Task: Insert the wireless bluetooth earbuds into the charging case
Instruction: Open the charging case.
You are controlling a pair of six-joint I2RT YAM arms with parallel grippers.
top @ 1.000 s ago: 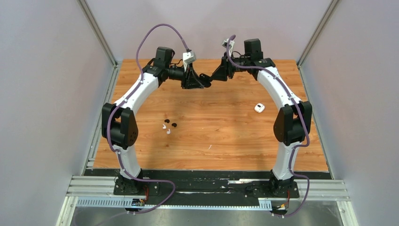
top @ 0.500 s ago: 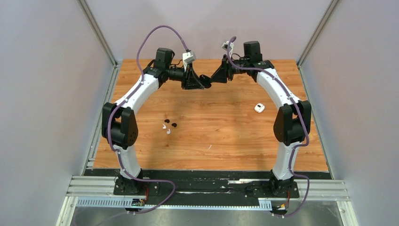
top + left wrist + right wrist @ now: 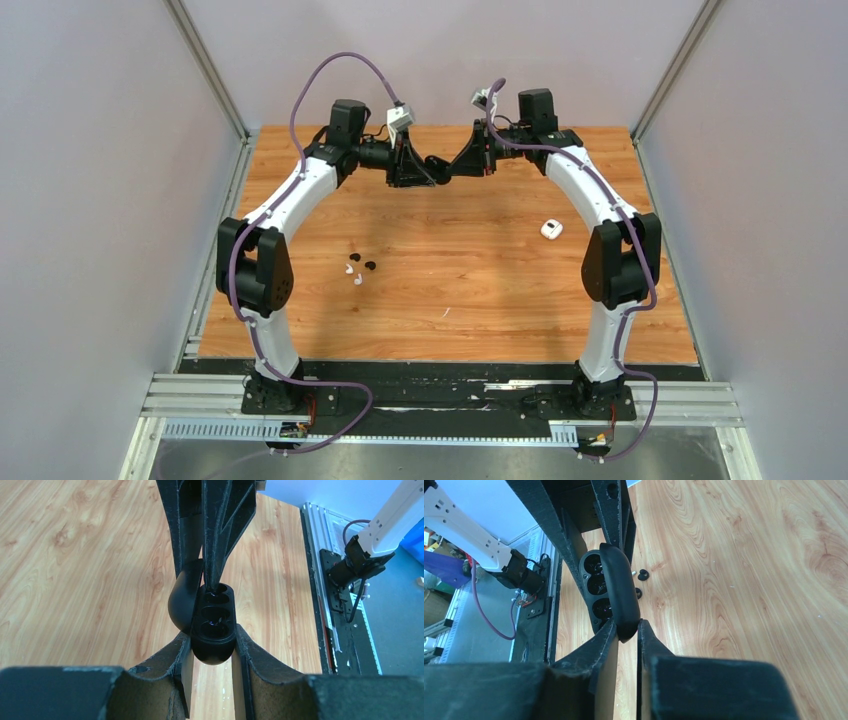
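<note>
On the table (image 3: 470, 290), left of centre, four earbuds (image 3: 357, 268) lie loose in a cluster, well apart from both grippers. Over the far middle, the left gripper (image 3: 212, 641) clamps the open black charging case (image 3: 215, 625), and the right gripper (image 3: 628, 627) pinches its lid (image 3: 619, 590). A white charging case (image 3: 551, 229) lies to the right.

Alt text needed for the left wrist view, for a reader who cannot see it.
An open black charging case is clamped in the left tool, with its wells facing the camera. The right tool reaches in from the top of the picture and pinches the case's raised lid. The wooden table lies below.
</note>
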